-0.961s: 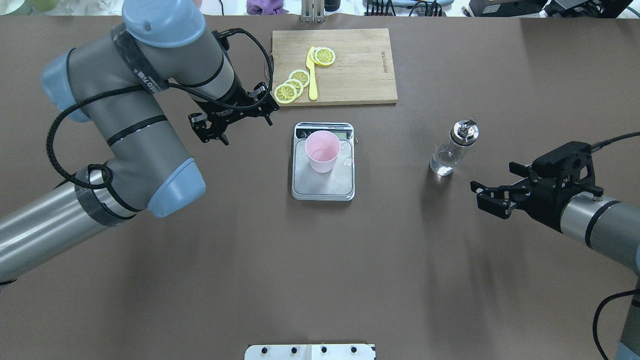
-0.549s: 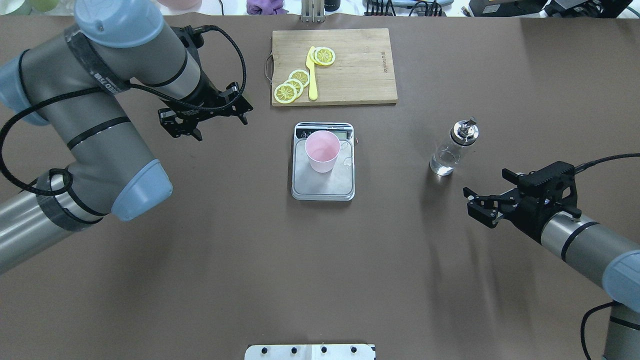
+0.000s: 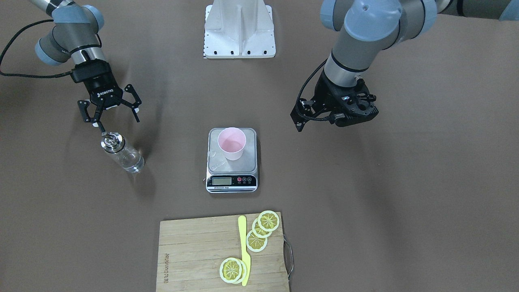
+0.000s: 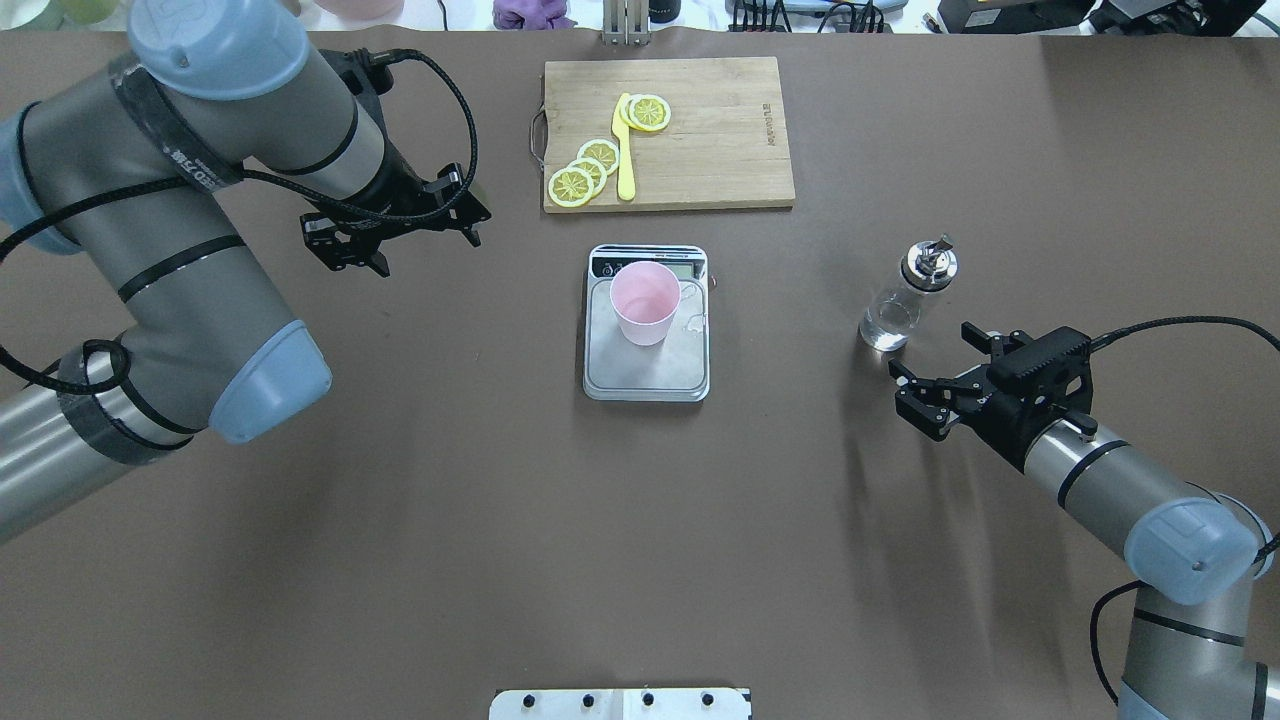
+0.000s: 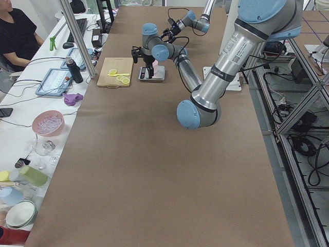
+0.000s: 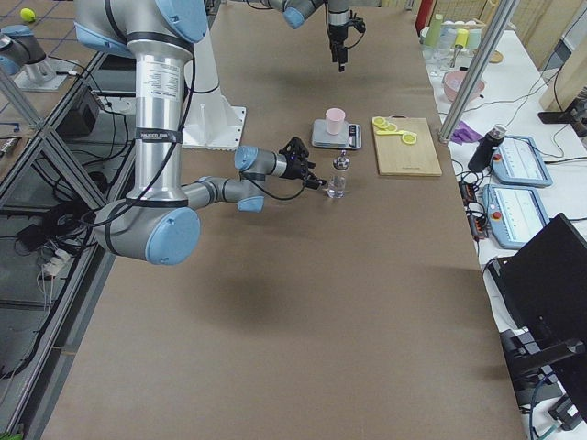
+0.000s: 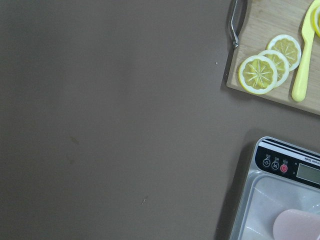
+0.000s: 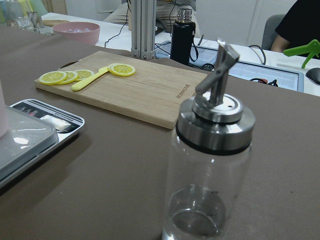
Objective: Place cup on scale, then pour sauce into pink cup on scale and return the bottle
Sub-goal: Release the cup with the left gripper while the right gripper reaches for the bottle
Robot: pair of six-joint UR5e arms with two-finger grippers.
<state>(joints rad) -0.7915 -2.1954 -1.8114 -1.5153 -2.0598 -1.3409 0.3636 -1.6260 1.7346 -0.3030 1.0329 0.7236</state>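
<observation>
White lettering reading "ROBOTIQ" marks the black body of the right tool (image 3: 117, 121). A burnt-in brand on the cutting board (image 3: 194, 251) and tiny print on the scale (image 3: 232, 183) stay too small to read.

Lemon slices (image 4: 571, 186) and yellow knife (image 4: 625, 165) lie on wooden board (image 4: 720, 140).

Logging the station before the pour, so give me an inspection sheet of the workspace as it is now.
Surface: brown table, no spills seen.
Job's things: pale pink plastic cup upright on silver steel scale; clear glass bottle with metal spout stands apart, little clear sauce at its bottom.
Clutter: wooden cutting board with lemon slices and yellow knife.
Grippers: left gripper open, empty, beside the scale; right gripper open, short of the bottle.
Cables: black cable at each wrist.
Surroundings: person seated at side desk; pink bowl there.
</observation>
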